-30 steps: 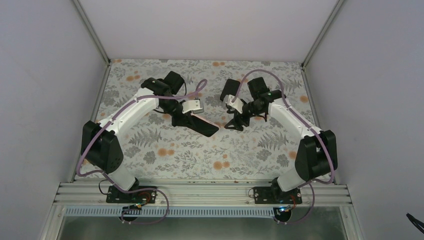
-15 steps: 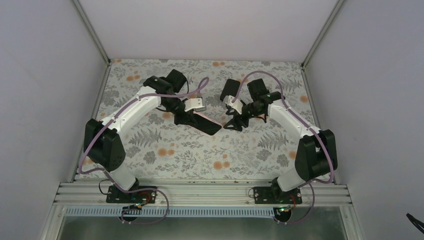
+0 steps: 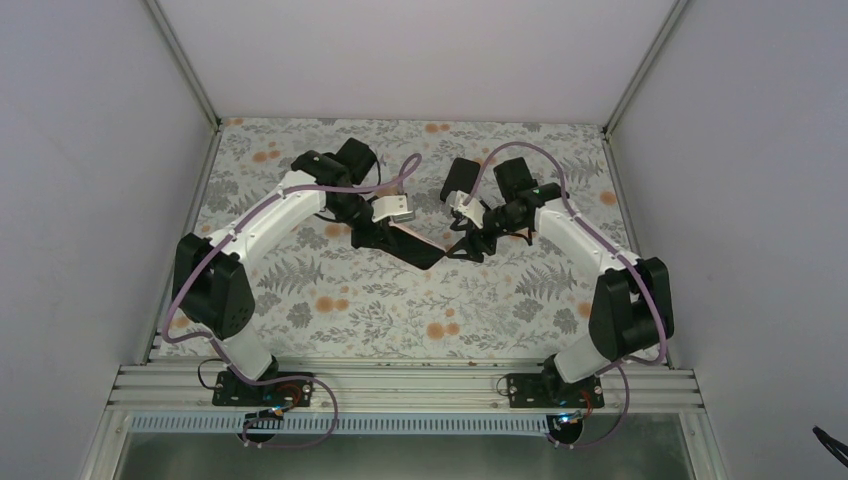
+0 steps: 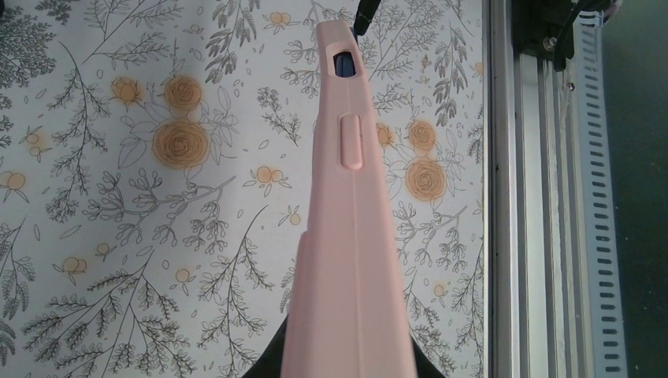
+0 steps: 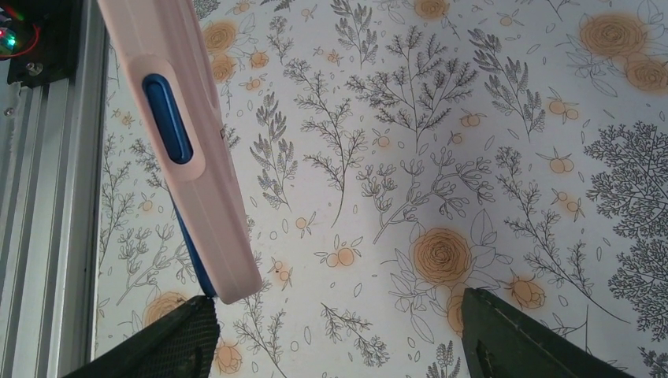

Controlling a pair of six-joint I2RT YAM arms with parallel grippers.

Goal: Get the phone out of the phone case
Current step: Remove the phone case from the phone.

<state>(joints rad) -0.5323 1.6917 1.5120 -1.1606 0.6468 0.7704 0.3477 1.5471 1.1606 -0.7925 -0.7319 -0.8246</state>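
Cased phone bridges my two grippers

My left gripper (image 3: 383,236) clamps the phone case (image 4: 354,236), phone (image 5: 167,118) inside; its long axis points at my right gripper (image 5: 339,339), spread wide, tip just beside one finger.

Bright, even, diffuse lighting, faint soft shadows, wrist views sharp, colours clear
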